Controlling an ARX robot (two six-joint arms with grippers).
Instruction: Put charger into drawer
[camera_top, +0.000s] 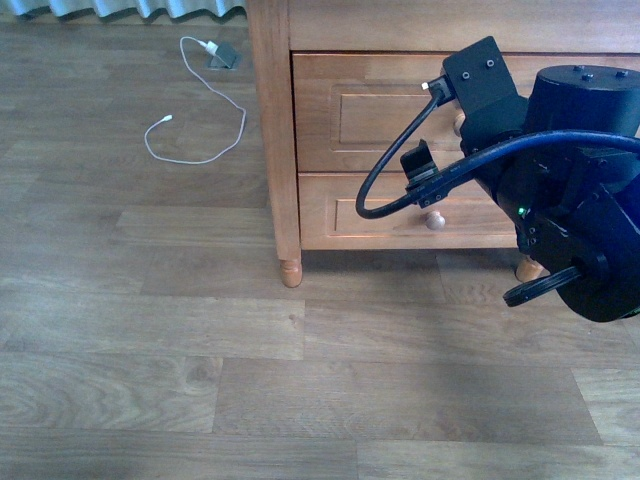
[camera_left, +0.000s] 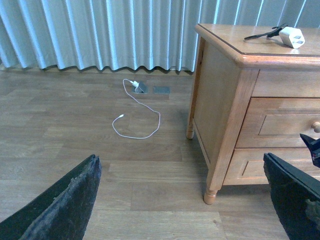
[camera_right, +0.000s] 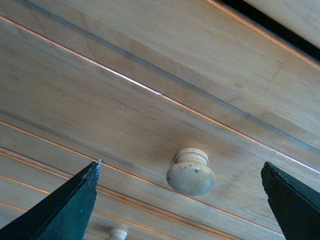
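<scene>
The charger (camera_left: 291, 36), a white plug adapter with a black cable (camera_left: 262, 34), lies on top of the wooden dresser (camera_left: 220, 100). The drawer (camera_top: 370, 115), the taller upper one, is shut; it also shows in the left wrist view (camera_left: 280, 122). In the right wrist view its round pale knob (camera_right: 191, 171) sits between the fingers of my open right gripper (camera_right: 180, 164), a short way ahead, not touched. My right arm (camera_top: 560, 180) is in front of the drawers and hides its own fingers. My left gripper (camera_left: 180, 210) is open and empty above the floor, left of the dresser.
The shallower lower drawer (camera_top: 360, 210) with its knob (camera_top: 435, 220) is shut. A thin white cable with a plug (camera_top: 200, 110) lies on the wood floor by a floor socket (camera_top: 224, 57). Curtains (camera_left: 100, 30) hang at the back.
</scene>
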